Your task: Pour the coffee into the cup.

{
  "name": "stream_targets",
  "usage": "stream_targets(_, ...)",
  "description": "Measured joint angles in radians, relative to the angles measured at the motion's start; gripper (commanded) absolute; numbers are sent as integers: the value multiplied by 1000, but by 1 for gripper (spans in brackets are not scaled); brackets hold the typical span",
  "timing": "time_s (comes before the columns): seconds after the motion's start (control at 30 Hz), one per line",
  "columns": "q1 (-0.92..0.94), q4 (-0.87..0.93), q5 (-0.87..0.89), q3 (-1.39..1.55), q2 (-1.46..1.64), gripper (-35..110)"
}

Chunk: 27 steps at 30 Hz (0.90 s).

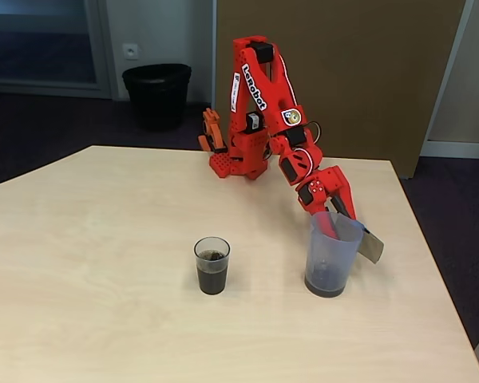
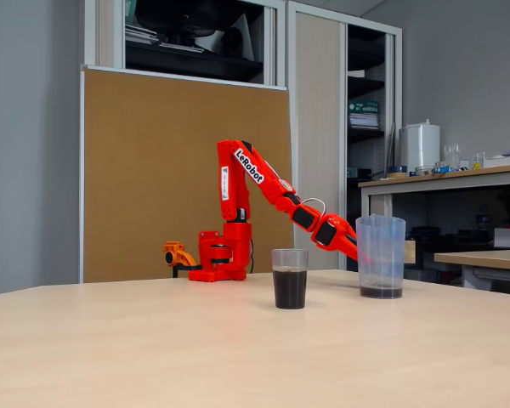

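1. Cup [image 1: 211, 266] stands upright mid-table, roughly half full of dark coffee [image 1: 212, 279]; well apart from jug.
2. Jug [image 1: 332, 255] stands upright on table [image 1: 88, 239], thin dark layer left at its bottom.
3. Claw [image 1: 333, 221] sits at jug rim, one finger inside the wall, handle side; grip state: cannot tell, finger gap is hidden by plastic.
4. Judgement: pour looks mostly done; step in hand is setting down or letting go of jug.
5. Do it well: confirm base flat on table, open slowly, lift straight up so finger doesn't drag rim and tip jug toward the cup.
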Motion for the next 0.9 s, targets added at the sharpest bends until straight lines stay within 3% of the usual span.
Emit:
stream_targets(0.6, 14, -3, -31, 328, 319, 10)
stream_targets(0.9, 69, 285, -270, 373, 644, 0)
